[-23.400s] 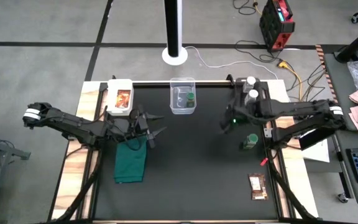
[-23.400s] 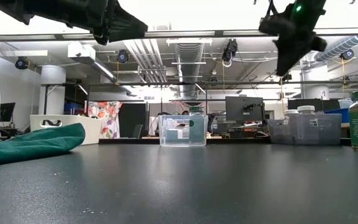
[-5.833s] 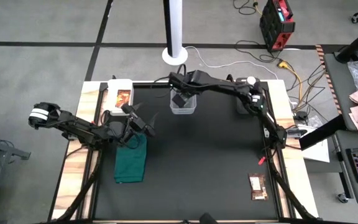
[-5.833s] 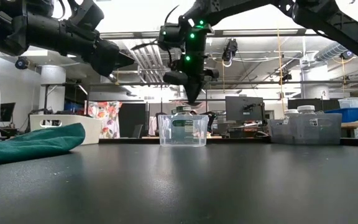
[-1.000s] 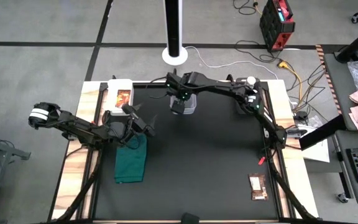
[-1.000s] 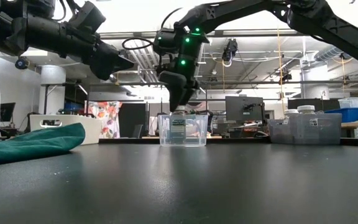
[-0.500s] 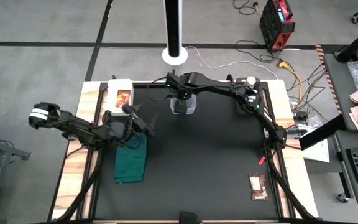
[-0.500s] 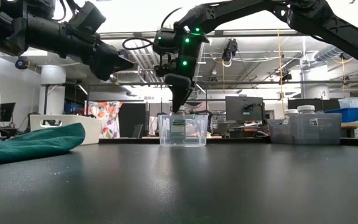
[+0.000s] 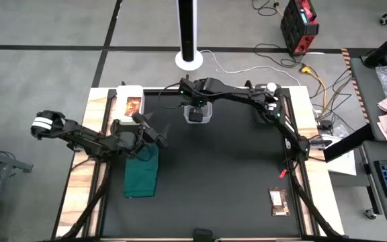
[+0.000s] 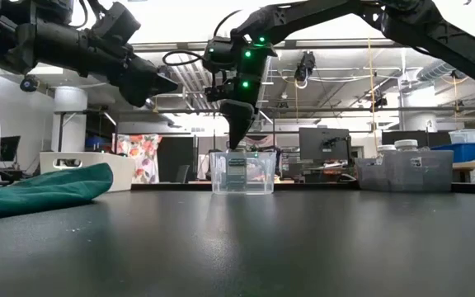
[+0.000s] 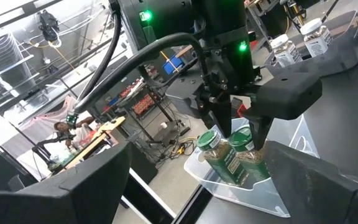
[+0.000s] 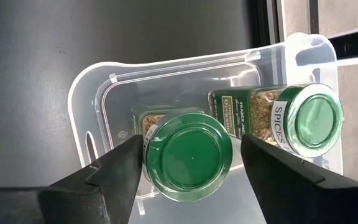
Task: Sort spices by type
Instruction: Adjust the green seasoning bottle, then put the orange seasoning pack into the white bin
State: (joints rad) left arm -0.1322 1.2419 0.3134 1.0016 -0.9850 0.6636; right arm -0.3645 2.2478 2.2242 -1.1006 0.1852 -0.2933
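While both arms hover: two green-lidded jars (image 12: 190, 154) in clear plastic box (image 12: 98, 99).
Right gripper (image 10: 236, 140) above them, fingers parted, empty; left gripper (image 9: 160, 138) spread wide over green cloth (image 9: 141, 175).

Even, bright overhead light fills the top-down picture; the black tabletop (image 9: 213, 168) shows no hard shadows. From table height the ceiling blows out white toward 12 o'clock, silhouetting both arms, and the tabletop carries a soft sheen. The wrist pictures stay sharp mid-frame, while each claw's near fingers (image 12: 104, 174) blur darkly.
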